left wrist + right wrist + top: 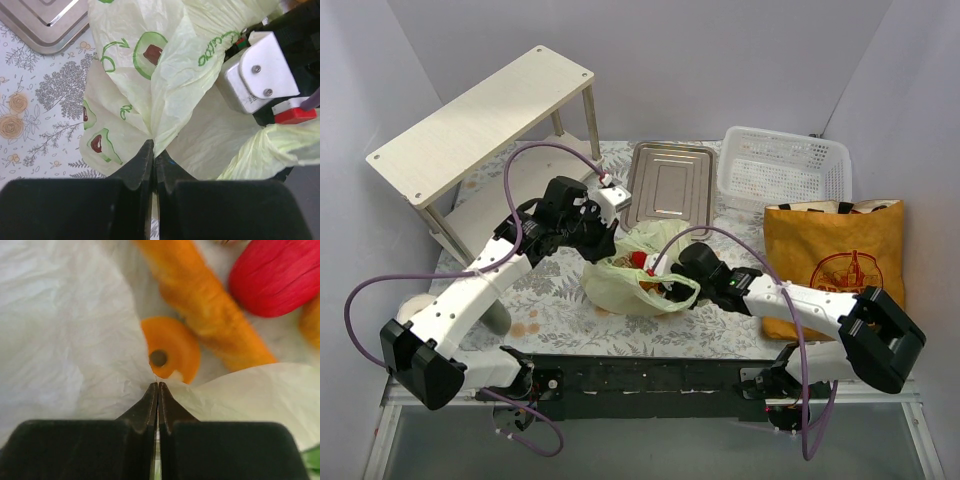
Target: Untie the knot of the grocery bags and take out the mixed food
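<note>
The pale green plastic bag (630,280) lies mid-table with its mouth gaping, and food shows inside. My left gripper (608,243) is shut on a fold of the bag's film (165,90) at its far-left side, the fingertips pinching it (153,150). At the bag's right rim my right gripper (677,268) is also shut, pinching the thin film (158,386). Just past those tips lie a small orange donut (172,347), a golden baguette (205,295) and a red apple (277,277). The mustard-orange tote (835,260) stands upright at the right, untouched.
A metal tray (670,180) sits behind the bag, with a white mesh basket (785,170) to its right. A pale wooden shelf (480,115) fills the back left. The right arm's white wrist (260,70) is close to my left gripper.
</note>
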Tool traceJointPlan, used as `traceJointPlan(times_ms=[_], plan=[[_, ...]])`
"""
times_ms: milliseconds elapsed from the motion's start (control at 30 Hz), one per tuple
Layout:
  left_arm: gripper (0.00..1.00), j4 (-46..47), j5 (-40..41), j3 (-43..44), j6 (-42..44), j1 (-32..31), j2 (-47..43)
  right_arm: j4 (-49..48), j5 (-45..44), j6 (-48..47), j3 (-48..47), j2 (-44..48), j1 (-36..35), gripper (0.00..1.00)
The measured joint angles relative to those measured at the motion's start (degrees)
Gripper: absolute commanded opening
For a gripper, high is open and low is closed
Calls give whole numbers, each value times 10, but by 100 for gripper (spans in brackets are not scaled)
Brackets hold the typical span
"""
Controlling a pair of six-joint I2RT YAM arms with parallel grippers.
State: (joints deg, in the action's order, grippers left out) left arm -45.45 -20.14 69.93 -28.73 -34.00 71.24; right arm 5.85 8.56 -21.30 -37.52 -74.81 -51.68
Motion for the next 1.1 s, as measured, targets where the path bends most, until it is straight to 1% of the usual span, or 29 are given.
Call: traceJointPlan(times_ms=[100, 167, 200, 233, 333, 367, 400, 500, 667, 700, 800, 1033, 1100], plan=[[0, -6, -7, 0, 3, 0, -1, -31, -13, -4, -3, 9, 3, 4], [0, -7, -12, -1, 3, 0, 0, -48, -20, -7, -11, 12, 4, 8], [0, -6, -15, -2, 3, 0, 0, -55, -23, -7, -17, 12, 5, 13], [0, -5, -18, -1, 3, 0, 2, -62, -26, -7, -24, 12, 5, 30], [0, -3, -26, -2, 1, 0, 11, -89, -37, 4, -48, -1, 6, 49], [0, -3, -29, -2, 1, 0, 14, -97, -42, 6, -54, -8, 6, 51], [0, -1, -31, -2, 0, 0, 18, -109, -49, 13, -64, -22, 7, 56], [0, 1, -33, -1, -2, 0, 24, -127, -58, 34, -83, -56, 11, 62], [0, 6, -34, -2, -2, 0, 25, -138, -52, 65, -113, -116, 26, 68], [0, 8, -34, -2, -3, 0, 25, -138, -48, 70, -117, -123, 27, 73], [0, 12, -34, -5, -3, 0, 25, -140, -34, 95, -134, -150, 31, 78], [0, 18, -34, -15, -3, 0, 25, -176, -21, 131, -144, -204, 32, 79], [0, 21, -33, -22, -3, 0, 26, -185, -16, 138, -149, -223, 32, 77]])
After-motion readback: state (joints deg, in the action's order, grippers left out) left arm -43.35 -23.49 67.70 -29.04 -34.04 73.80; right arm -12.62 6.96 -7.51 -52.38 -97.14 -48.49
